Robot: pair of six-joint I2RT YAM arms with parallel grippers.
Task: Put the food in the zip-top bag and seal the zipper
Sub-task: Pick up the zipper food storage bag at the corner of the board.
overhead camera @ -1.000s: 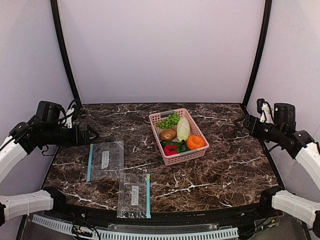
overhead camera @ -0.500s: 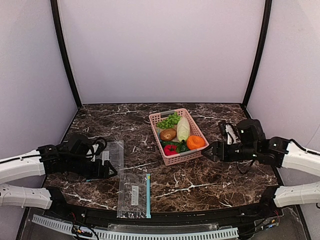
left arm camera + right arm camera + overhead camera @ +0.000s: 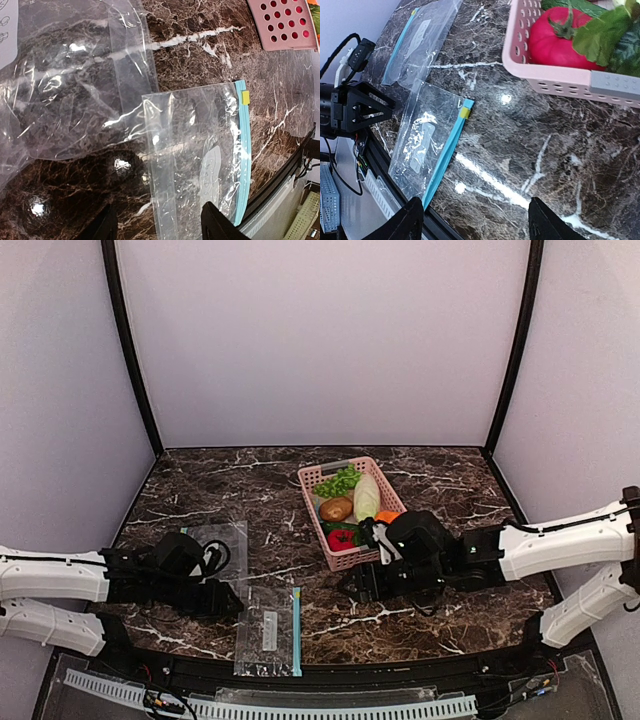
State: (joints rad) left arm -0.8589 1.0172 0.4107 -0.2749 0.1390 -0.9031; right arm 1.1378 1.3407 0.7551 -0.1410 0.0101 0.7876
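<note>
Dark brown marble table [image 3: 560, 145], white-veined. Pink perforated basket [image 3: 555, 75] at upper right — red tomato [image 3: 552, 42], green leaves [image 3: 605, 35] inside. Clear bag [image 3: 422, 142] (light blue zipper [image 3: 446, 152], yellow tab [image 3: 465, 112]).

White-shelled left arm [image 3: 50, 575] and right arm [image 3: 560, 540], black joints, black wrist housings, looped black cables [image 3: 214, 558].

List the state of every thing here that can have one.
Near zip-top bag, empty, lying flat.
Far zip-top bag, empty, lying flat.
Zipper of the near bag, sealed or not: cannot tell.
Pink basket, filled with food.
Left gripper, open, holding nothing.
Right gripper, open, holding nothing.
</note>
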